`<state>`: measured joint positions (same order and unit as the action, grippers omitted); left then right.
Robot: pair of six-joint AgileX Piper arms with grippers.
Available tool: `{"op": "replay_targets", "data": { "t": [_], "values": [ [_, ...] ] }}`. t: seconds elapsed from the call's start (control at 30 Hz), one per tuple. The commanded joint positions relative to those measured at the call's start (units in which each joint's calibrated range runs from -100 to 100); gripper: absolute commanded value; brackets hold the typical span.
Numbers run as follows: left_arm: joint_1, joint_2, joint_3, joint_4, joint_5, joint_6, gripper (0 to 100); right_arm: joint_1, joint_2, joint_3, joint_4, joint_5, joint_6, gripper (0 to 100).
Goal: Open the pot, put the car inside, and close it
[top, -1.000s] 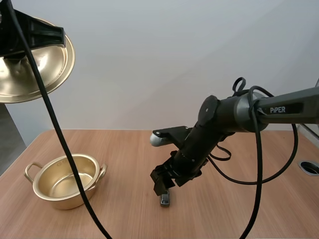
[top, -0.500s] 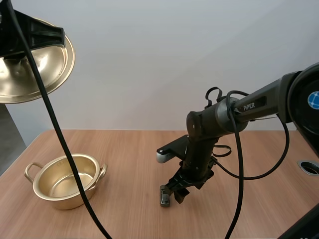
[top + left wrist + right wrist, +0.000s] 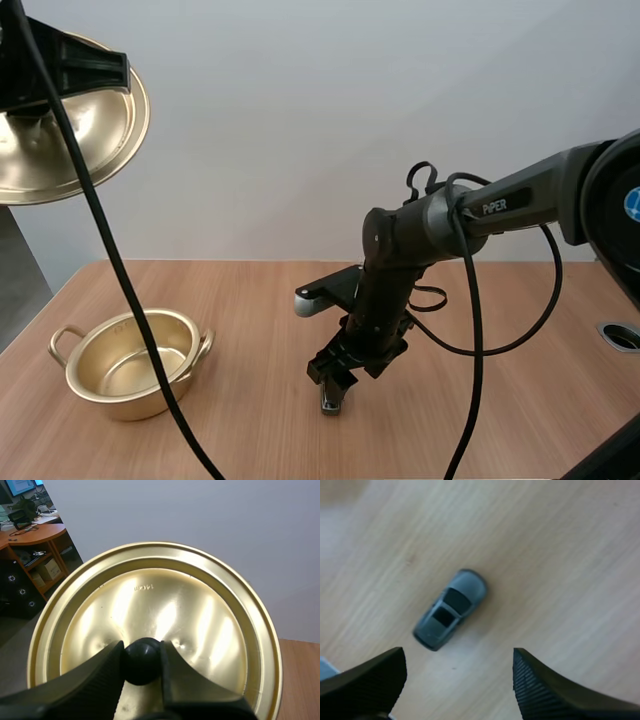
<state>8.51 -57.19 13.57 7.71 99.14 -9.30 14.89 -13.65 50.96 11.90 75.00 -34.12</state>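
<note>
so the pot (image 3: 128, 368) is sitting open on the left side of the wooden table (image 3: 250, 300), gold coloured, a little handle on each side, and i can't see anything inside it. the lid (image 3: 200, 610) is way up in the air off to the left, well apart from the pot and tilted. the left gripper (image 3: 141, 652) has it by the round black knob (image 3: 141, 664) in the middle, both fingers closed in snug against the knob's sides.

the car (image 3: 449, 611) is a small grey toy, on its wheels on the table around the middle, well to the right of the pot. the right gripper (image 3: 457, 662) hangs just above it, pointing down, fingers spread wide, wider than the car is, with nothing in them. from the wrist camera the car lies at a diagonal to the fingers and just past the gap between them, not in it, and neither finger is touching it. from the high camera the fingertips look really close over the car, but i can't tell how much air is between them.
</note>
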Motion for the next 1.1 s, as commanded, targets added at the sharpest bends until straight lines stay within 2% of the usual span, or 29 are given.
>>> {"op": "replay_targets", "data": {
  "t": [0.0, 0.1, 0.33, 0.63, 0.9, 1.07],
  "values": [
    [0.03, 0.0, 0.0, -0.1, -0.2, 0.1, 0, 0.0, 0.0, 0.0, 4.2, 0.7, -2.4, 100],
    [0.03, 0.0, 0.0, -0.1, -0.2, 0.1, 0, 0.0, 0.0, 0.0, 7.0, 0.9, -4.4, 100],
    [0.03, 0.0, 0.1, -0.1, 0.0, 0.1, 0, 0.0, 0.6, 0.0, 7.1, -3.2, -5.2, 100],
    [0.03, 0.0, 0.1, -0.1, 0.0, 0.1, 0, 0.0, 6.2, 0.0, 7.0, -6.7, -5.3, 100],
    [0.03, 0.0, 0.1, -0.1, 0.0, 0.1, 0, 2.8, 7.9, 0.0, 4.9, -8.7, -5.3, 100],
    [0.03, 0.0, 0.1, -0.1, 0.0, 0.1, 0, 2.9, 10.1, 0.0, 4.9, -10.4, -5.3, 100]
  ]
}}
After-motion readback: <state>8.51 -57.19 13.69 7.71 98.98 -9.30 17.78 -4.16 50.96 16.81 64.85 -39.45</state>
